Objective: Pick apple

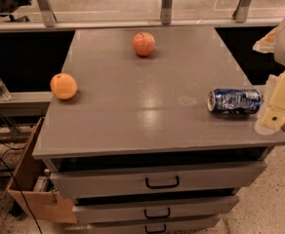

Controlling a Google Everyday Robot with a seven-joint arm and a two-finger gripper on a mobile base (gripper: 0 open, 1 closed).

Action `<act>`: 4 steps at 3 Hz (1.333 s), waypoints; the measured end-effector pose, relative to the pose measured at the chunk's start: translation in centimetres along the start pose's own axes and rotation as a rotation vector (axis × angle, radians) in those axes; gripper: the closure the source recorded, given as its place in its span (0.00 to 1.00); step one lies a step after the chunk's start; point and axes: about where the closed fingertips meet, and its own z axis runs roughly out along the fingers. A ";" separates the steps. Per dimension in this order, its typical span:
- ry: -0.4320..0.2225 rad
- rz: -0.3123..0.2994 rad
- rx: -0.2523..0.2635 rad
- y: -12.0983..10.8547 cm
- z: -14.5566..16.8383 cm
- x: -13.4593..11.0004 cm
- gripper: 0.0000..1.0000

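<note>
The apple [144,44] is red-pink with a yellowish blush and a dimpled stem top. It sits upright near the back edge of the grey cabinet top [152,96], about the middle. My gripper [277,105] is a cream-coloured piece at the far right edge of the view, over the cabinet's right front corner, far from the apple and just right of a lying can. It holds nothing that I can see.
An orange [63,86] sits at the cabinet's left edge. A blue soda can [234,101] lies on its side at the right. Drawers [162,182] with black handles are below. A cardboard box [32,189] stands on the floor at the left.
</note>
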 end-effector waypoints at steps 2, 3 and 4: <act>-0.060 0.010 0.030 -2.8 1.8 -0.3 0.00; -0.189 0.040 0.062 -8.5 5.3 -1.5 0.00; -0.294 0.068 0.106 -13.6 8.8 -3.8 0.00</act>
